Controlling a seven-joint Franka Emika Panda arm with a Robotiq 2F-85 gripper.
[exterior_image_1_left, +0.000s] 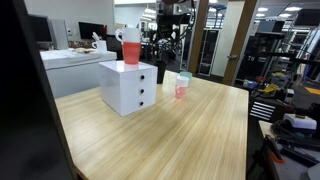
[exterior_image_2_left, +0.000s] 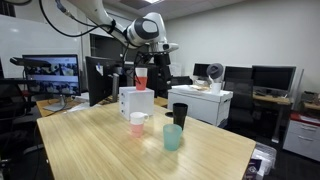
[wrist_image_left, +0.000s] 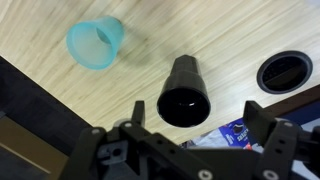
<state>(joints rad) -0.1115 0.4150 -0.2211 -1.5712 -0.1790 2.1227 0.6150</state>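
My gripper (wrist_image_left: 200, 128) is open and empty, its two dark fingers framing the bottom of the wrist view. It hangs well above the table in an exterior view (exterior_image_2_left: 160, 58). Straight below it a black cup (wrist_image_left: 184, 92) stands upright with its mouth open; it shows in both exterior views (exterior_image_2_left: 179, 113) (exterior_image_1_left: 160, 72). A teal cup (wrist_image_left: 97, 43) stands apart from it on the wooden table (wrist_image_left: 150, 30), nearer the table's edge in an exterior view (exterior_image_2_left: 173, 137). A pink cup (exterior_image_2_left: 138, 123) stands next to the teal one.
A white drawer box (exterior_image_2_left: 136, 102) stands on the table with a red cup (exterior_image_2_left: 141, 80) on top. A round cable hole (wrist_image_left: 284, 72) is in the tabletop by the edge. Desks, monitors and shelves surround the table.
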